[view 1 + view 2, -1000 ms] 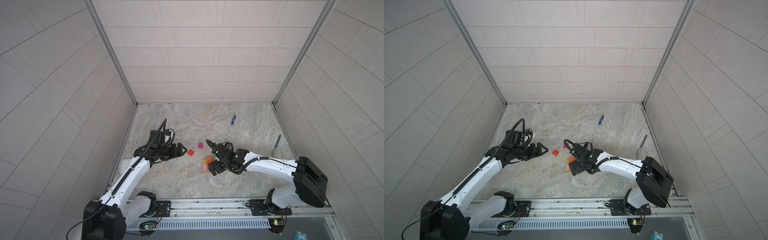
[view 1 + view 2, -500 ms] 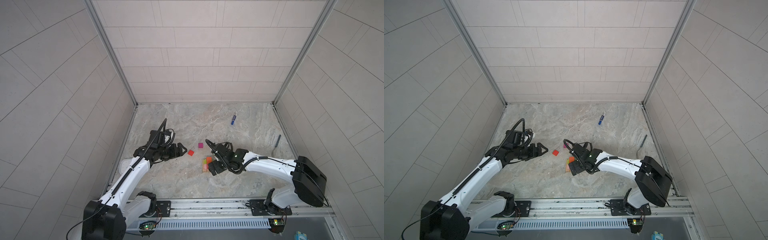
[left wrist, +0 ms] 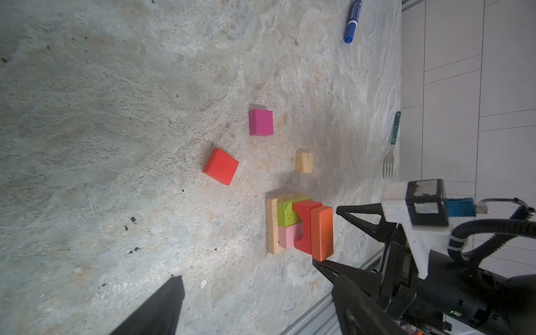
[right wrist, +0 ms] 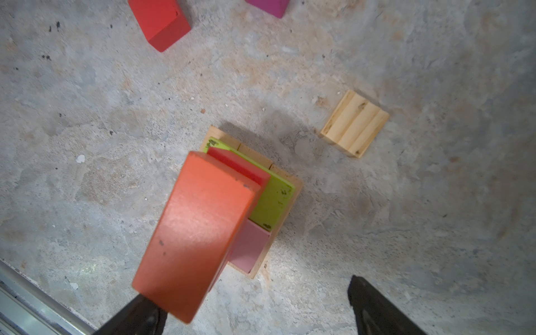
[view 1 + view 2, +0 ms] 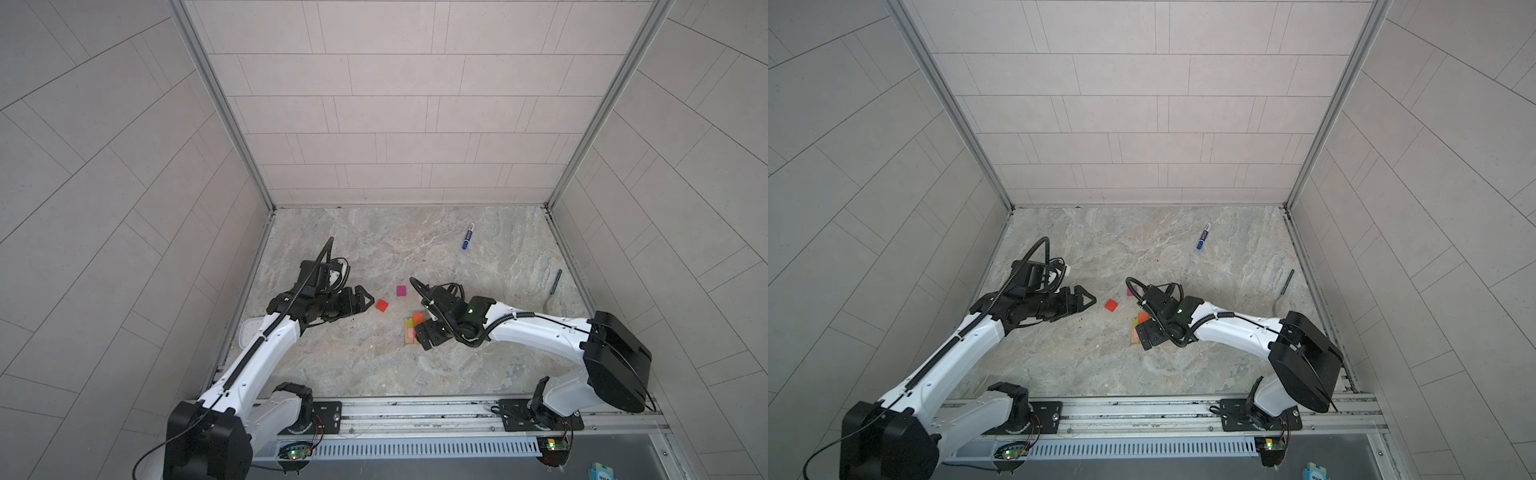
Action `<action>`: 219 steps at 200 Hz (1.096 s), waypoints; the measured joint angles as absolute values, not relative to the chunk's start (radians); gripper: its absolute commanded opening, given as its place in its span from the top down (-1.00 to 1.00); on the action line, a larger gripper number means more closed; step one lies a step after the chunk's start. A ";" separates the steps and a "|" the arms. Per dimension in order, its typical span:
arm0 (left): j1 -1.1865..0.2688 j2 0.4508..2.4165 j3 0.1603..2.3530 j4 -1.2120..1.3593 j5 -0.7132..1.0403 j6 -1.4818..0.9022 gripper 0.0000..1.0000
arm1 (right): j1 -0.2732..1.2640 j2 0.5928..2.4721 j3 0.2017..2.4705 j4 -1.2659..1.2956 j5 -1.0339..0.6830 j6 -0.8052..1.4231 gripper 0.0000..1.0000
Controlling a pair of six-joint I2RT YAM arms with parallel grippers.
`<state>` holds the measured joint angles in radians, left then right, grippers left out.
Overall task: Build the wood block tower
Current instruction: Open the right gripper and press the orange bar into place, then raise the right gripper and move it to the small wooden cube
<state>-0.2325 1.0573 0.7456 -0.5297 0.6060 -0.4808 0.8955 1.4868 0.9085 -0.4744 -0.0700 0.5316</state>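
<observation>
Only a slight leftward shift of the right arm in the last second. Right gripper (image 3: 326, 234) stands wide astride orange brick (image 4: 194, 235) atop tower (image 5: 410, 332), centre-near; placement looks done. Left gripper (image 5: 362, 302) wide, empty, left of red cube (image 5: 381, 306).

The open black fingers (image 3: 348, 278) of the right gripper (image 4: 249, 288) block one side of the stacked tower of tan, lime-green, pink, red and orange wooden blocks (image 3: 298, 226). The red wooden cube (image 3: 221, 166), magenta wooden cube (image 3: 261, 122) and small tan wooden block (image 3: 304, 163) lie apart, with bare table (image 5: 374, 374) between them.
</observation>
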 measured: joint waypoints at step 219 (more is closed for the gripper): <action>-0.233 1.053 0.746 -0.530 0.606 -0.481 -0.74 | 0.712 1.238 0.949 -0.570 -0.039 0.543 -0.69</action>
